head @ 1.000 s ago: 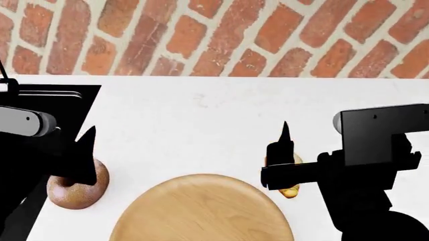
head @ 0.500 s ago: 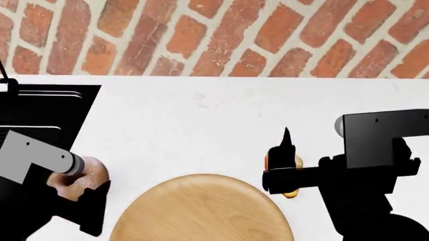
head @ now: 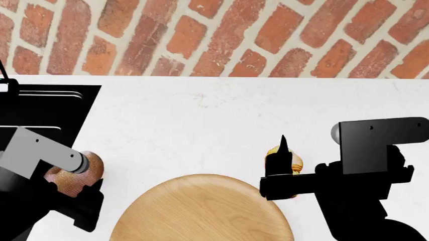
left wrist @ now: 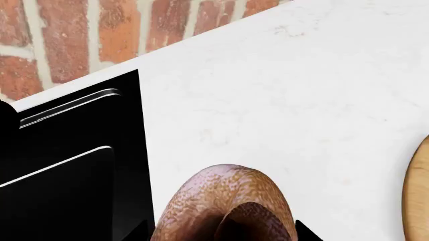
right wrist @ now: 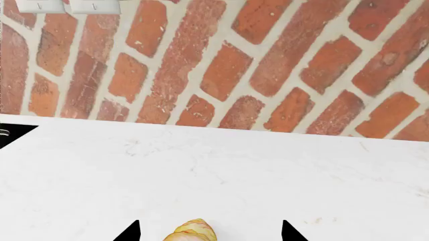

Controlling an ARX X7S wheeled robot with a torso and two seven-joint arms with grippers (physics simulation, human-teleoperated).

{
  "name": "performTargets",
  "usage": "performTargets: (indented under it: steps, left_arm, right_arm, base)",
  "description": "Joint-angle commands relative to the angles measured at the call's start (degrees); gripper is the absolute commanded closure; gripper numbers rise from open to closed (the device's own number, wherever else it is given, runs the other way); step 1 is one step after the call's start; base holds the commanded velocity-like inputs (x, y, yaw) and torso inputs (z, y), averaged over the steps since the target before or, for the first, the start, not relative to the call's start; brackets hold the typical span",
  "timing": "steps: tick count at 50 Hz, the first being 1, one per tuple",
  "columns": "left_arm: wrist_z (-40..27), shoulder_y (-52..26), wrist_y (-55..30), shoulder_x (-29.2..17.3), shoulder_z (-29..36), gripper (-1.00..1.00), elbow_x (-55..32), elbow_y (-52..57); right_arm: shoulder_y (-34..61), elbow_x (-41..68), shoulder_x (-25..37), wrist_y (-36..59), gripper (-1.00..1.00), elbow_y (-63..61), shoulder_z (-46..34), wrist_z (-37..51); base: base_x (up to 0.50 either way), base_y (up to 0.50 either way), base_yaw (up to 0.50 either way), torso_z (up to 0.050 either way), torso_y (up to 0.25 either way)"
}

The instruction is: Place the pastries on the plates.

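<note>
A golden-yellow croissant (head: 287, 156) lies on the white counter just right of the light wooden plate (head: 201, 211). My right gripper (head: 284, 166) is open and stands over the croissant. In the right wrist view the croissant's tip (right wrist: 193, 232) shows between the two spread fingertips (right wrist: 130, 232). My left gripper (head: 75, 185) is open around a brown speckled ring-shaped pastry (head: 75, 173) left of the plate. In the left wrist view that ring (left wrist: 224, 206) sits between the fingertips (left wrist: 142, 232), which flank it closely. The plate's rim shows there too (left wrist: 419, 196). The white plate is out of view.
A black recessed cooktop (head: 47, 103) fills the counter's left end and also shows in the left wrist view (left wrist: 67, 165). A brick wall (head: 214, 35) runs along the back of the counter, with white outlets (right wrist: 67, 5) on it.
My left arm has swung down and its gripper now straddles the brown ring. My right gripper has come lower and nearer over the croissant.
</note>
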Motion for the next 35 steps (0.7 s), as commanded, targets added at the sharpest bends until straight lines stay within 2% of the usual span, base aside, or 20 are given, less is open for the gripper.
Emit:
performTargets:
  steps: [1, 17, 25, 35]
  left_arm:
    - [-0.71, -0.84, -1.22, -0.01, 0.13, 1.0, -3.92, 3.3]
    - [-3.29, -4.52, -6.36, -1.94, -7.18, 1.0, -7.07, 9.88]
    - [-3.42, -4.16, -6.68, -1.78, -7.82, 1.0, -7.85, 10.49]
    - [-3.53, -2.78, -6.29, -1.67, -8.05, 1.0, -8.39, 10.98]
  right_arm:
    - [1.94, 0.4, -0.41, 0.8, -1.0, 1.8, -0.61, -0.03]
    - [12.82, -1.22, -1.88, 3.21, -1.0, 20.11, -7.19, -3.45]
    - [16.46, -4.21, -2.37, 3.65, -1.0, 28.84, -13.18, -4.67]
    - [16.9, -4.4, -3.43, 2.68, -1.0, 34.36, -13.49, -5.17]
  base:
    - [0.0, 0.0, 0.0, 0.0, 0.0]
    - [0.0, 0.0, 0.0, 0.0, 0.0]
    - [0.0, 0.0, 0.0, 0.0, 0.0]
    - [0.0, 0.0, 0.0, 0.0, 0.0]
